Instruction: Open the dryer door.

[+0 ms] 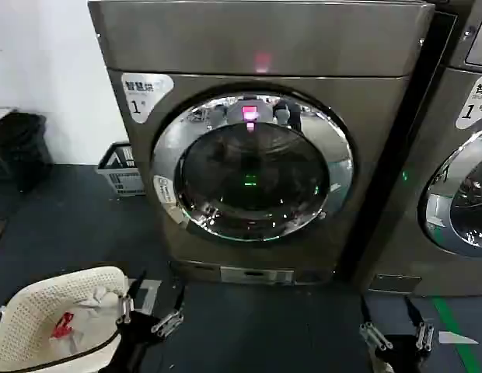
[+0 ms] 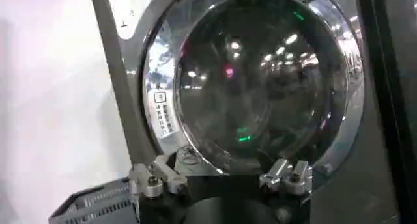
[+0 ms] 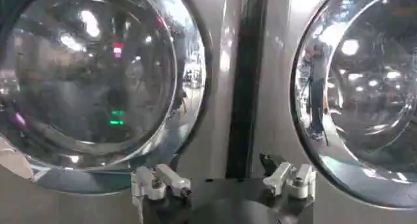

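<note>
The dryer stands straight ahead, bronze-grey, with a white "1" label and a pink light on its top panel. The dryer door, dark glass inside a wide chrome ring, lies flush against the front. My left gripper hovers low at the front left, open and holding nothing, well short of the machine. My right gripper hangs low at the front right, also open and holding nothing. In the left wrist view the door is beyond the left gripper. The right wrist view shows the door past the right gripper.
A second machine of the same colour stands close on the right, its chrome door facing me. A white laundry basket with clothes sits at the lower left. A grey basket rests by the wall. Dark floor lies between me and the dryer.
</note>
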`<state>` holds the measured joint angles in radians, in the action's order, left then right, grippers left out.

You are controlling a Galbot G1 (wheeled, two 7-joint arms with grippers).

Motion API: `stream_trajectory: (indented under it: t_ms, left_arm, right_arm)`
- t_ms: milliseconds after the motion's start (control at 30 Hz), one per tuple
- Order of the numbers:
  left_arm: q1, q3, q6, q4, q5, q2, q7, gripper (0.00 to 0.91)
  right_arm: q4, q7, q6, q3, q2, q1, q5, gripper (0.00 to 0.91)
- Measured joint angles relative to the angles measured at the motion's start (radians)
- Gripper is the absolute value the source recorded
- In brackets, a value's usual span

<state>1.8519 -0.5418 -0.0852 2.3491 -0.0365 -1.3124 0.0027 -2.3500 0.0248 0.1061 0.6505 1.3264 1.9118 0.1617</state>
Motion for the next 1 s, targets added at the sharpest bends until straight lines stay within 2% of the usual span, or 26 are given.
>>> stream_trajectory:
  t_ms: [200,400,667,1000]
  left_arm:
    - [-0.002,0.000,0.000,-0.003,0.000,0.002,0.001,0.907]
    - [-0.002,0.000,0.001,-0.003,-0.002,0.002,0.002,0.907]
    - [0.002,0.005,0.002,0.010,-0.015,-0.002,0.003,0.907]
    - [0.010,0.006,-0.001,0.007,-0.027,-0.005,0.003,0.907]
  right_arm:
    - [0.019,-0.047,0.002,-0.028,-0.070,-0.049,0.013,0.907]
    - [0.044,-0.085,-0.009,-0.057,-0.187,-0.143,0.093,0.907]
    - [0.101,-0.123,0.005,-0.095,-0.350,-0.268,0.197,0.907]
    - [0.185,-0.170,-0.007,-0.183,-0.501,-0.485,0.326,0.907]
